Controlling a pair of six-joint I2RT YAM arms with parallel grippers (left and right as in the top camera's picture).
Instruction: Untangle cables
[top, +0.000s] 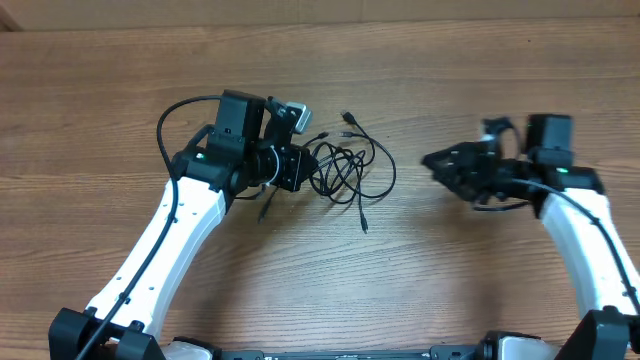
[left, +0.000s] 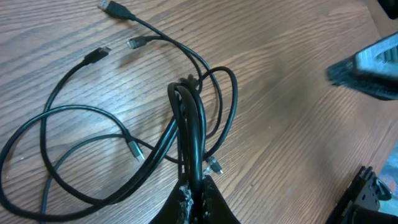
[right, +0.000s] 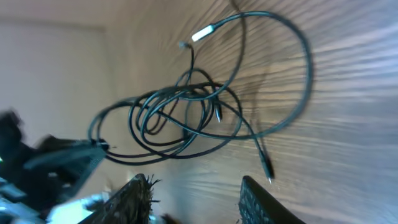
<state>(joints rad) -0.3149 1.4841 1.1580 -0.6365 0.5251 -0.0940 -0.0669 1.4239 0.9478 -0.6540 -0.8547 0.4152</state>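
**Left gripper clamped on the cable bunch, right gripper spread and clear of it**

We see the cables (top: 345, 168) hanging from the left gripper above the table (top: 420, 60), a wood-grain top with long brown streaks. They hang between the two arms, much nearer the left one. They are thin, black, smooth cords, tangled in overlapping loops with several loose ends trailing out.

The left gripper (top: 300, 166) touches the left edge of the tangle. From overhead we cannot tell how its jaws stand, because the black wrist body covers them. The left wrist view settles it. The two dark fingers (left: 183, 208) are pressed together on a bunch of several strands. The bunch runs straight up from between them, bends over in a tight hairpin, and fans out into wide loops hanging above the wood. That view also shows small plugs (left: 115, 8) at the cord ends, some black and some silver-tipped.

The right gripper (top: 432, 160) sits well apart from the tangle, on its right. In the right wrist view its ridged black fingers (right: 134, 198) stand wide apart with nothing between them. The tangle hangs beyond them, slightly blurred, and one bright silver plug tip stands out at the end of a broad arc of cord. The same view catches the left gripper as a dark blur at the tangle's far side.
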